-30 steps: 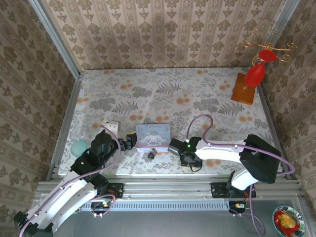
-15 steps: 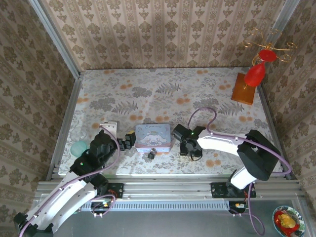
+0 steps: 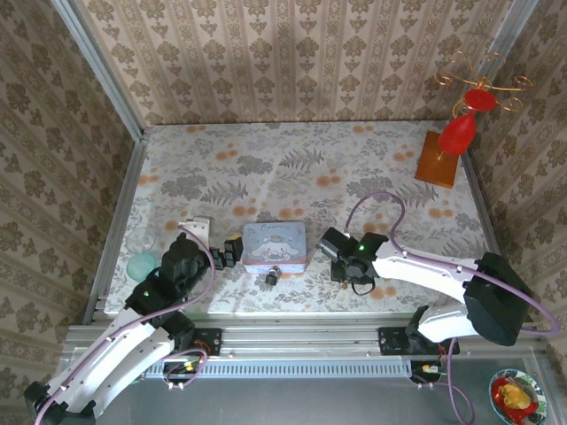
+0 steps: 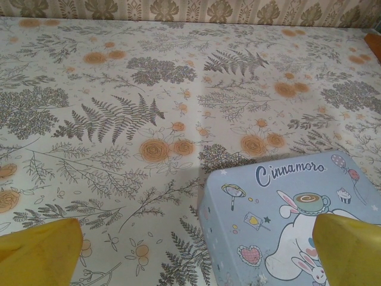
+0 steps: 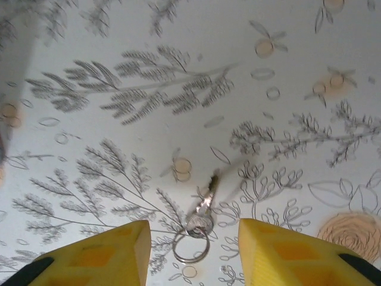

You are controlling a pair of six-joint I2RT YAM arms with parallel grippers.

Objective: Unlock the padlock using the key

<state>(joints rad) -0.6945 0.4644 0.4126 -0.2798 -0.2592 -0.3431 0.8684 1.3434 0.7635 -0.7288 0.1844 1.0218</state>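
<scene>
The key (image 5: 206, 199) is seen as thin, bright, glinting metal. The tin (image 4: 280, 220) is finished smooth, faintly glossy, and colour-printed. The table covering (image 5: 178, 71) is rendered smooth and matt, floral-printed.

The right gripper (image 3: 330, 246) is no more close against the right end of the pastel-blue rectangular cartoon tin (image 3: 275, 243). One second ago it is low, just beside the tin's near right corner. Half a second ago it is higher, near the tin's far right corner. Now it stands further to the right of the tin, with a wider gap between them. The white right arm (image 3: 425, 266) swings with it: its black elbow (image 3: 496, 310) now sits further right of the tin and nearer to the front edge. The purple cable loop (image 3: 376, 199) over the wrist is taller and also further from the tin.
</scene>
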